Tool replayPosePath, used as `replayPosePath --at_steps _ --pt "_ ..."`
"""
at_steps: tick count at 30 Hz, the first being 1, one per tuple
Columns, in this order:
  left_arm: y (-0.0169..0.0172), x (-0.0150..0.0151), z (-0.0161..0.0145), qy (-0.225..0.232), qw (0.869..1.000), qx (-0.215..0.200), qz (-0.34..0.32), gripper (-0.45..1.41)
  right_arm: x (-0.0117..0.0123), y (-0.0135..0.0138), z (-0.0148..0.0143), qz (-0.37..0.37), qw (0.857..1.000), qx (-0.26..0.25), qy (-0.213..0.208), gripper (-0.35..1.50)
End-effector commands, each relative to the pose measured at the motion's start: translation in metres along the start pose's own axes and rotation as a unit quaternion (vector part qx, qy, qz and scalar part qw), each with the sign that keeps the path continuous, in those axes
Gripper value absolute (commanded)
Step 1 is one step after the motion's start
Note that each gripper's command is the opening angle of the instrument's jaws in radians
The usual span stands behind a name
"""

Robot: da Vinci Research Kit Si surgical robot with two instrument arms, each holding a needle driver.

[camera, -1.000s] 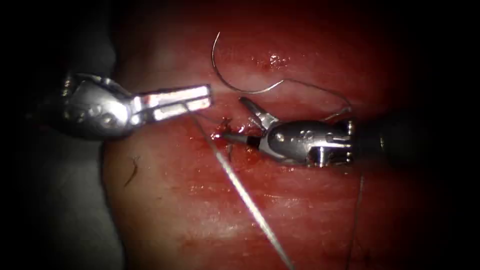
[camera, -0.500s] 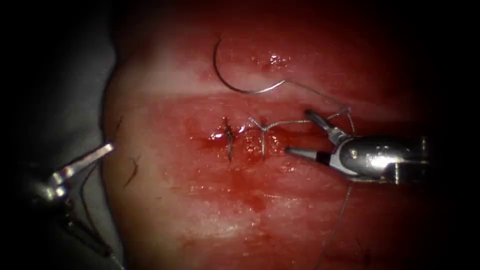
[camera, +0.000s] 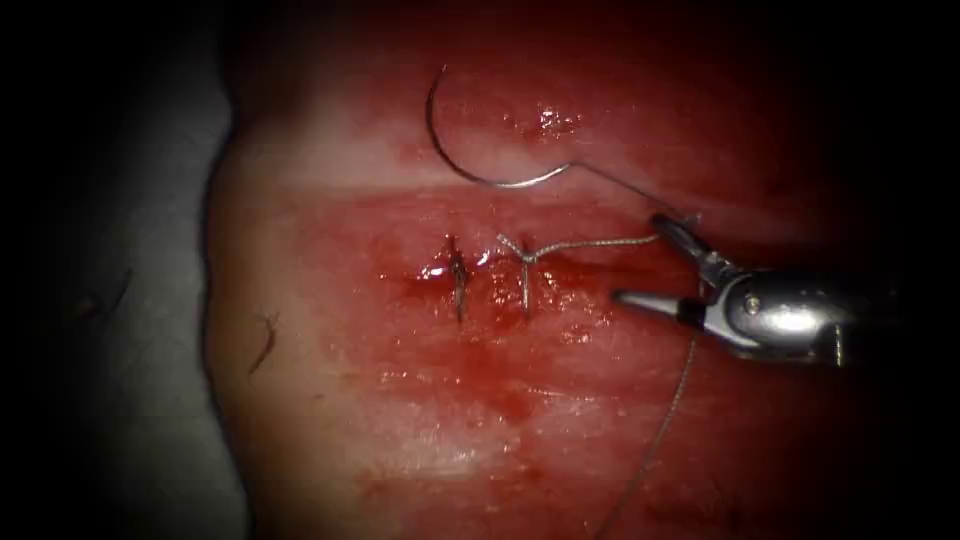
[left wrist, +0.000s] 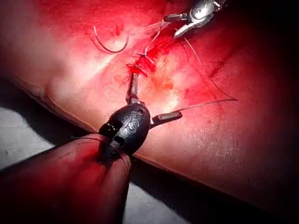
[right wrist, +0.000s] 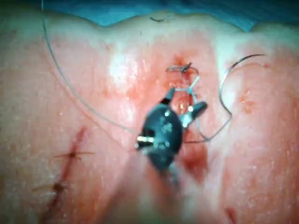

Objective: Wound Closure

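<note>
The curved needle (camera: 470, 160) lies free on the tissue (camera: 400, 420), above the stitched cut (camera: 490, 272), and is not in the tissue. Its thread (camera: 610, 180) runs right toward my right tool (camera: 640, 258). That tool stands to the right of the two stitches, jaws open and holding nothing. A thread tail (camera: 590, 243) from the knot reaches toward its upper jaw. In the left wrist view my left tool (left wrist: 157, 95) hangs over the tissue's edge, jaws open and empty, with the needle (left wrist: 107, 46) and the right tool (left wrist: 196, 11) beyond it. The right wrist view has the open right tool (right wrist: 184, 100) over the stitches.
A long strand of thread (camera: 665, 420) trails down the tissue below the right tool. Red fluid (camera: 510, 400) wets the tissue around the stitches. Grey cloth (camera: 120, 300) lies left of the tissue. An older stitched cut (right wrist: 65, 163) lies off to the side in the right wrist view.
My left tool let go of the taut thread, opened and withdrew to the lower left, out of the endoscope view. My right tool backed away to the right with its jaws open.
</note>
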Motion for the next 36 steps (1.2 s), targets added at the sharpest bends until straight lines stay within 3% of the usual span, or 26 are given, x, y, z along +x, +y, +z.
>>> replayPosePath --at_steps 1,2,6,13,16,20,25,29,33,36 --pt "0.0007 -0.0003 0.0010 0.009 1.000 -0.008 -0.008 1.15 -0.0006 -0.0009 0.0001 0.009 1.000 0.002 -0.002 1.28" --pt "0.0008 0.0003 0.0013 0.027 0.999 -0.013 -0.020 1.15 -0.0005 -0.0009 0.0000 0.012 1.000 0.001 -0.003 1.26" --pt "0.0019 0.0025 0.0022 0.066 0.996 -0.047 -0.044 1.16 -0.0007 -0.0013 -0.0009 0.015 1.000 0.011 -0.013 0.88" --pt "0.0031 0.0073 -0.0005 0.089 0.992 -0.076 -0.056 1.21 -0.0016 -0.0017 -0.0018 0.021 0.998 0.037 -0.053 0.81" --pt "0.0035 0.0096 -0.0020 0.086 0.992 -0.071 -0.063 1.20 -0.0025 -0.0021 -0.0016 0.025 0.996 0.045 -0.073 0.79" --pt "0.0037 0.0122 -0.0015 0.081 0.993 -0.055 -0.068 1.16 -0.0041 -0.0028 -0.0008 0.038 0.993 0.062 -0.094 0.79" --pt "0.0026 0.0145 0.0023 0.067 0.995 -0.017 -0.076 1.15 -0.0068 -0.0039 0.0003 0.032 0.989 0.078 -0.125 0.78" --pt "0.0012 0.0151 0.0069 0.064 0.996 0.009 -0.068 1.08 -0.0070 -0.0030 0.0001 0.033 0.989 0.078 -0.121 0.69" --pt "-0.0003 0.0143 0.0120 0.048 0.996 0.051 -0.055 0.96 -0.0069 -0.0023 -0.0007 0.039 0.988 0.078 -0.124 0.44" --pt "-0.0010 0.0126 0.0161 0.034 0.996 0.073 -0.046 0.91 -0.0072 -0.0019 -0.0012 0.039 0.987 0.081 -0.131 0.05"
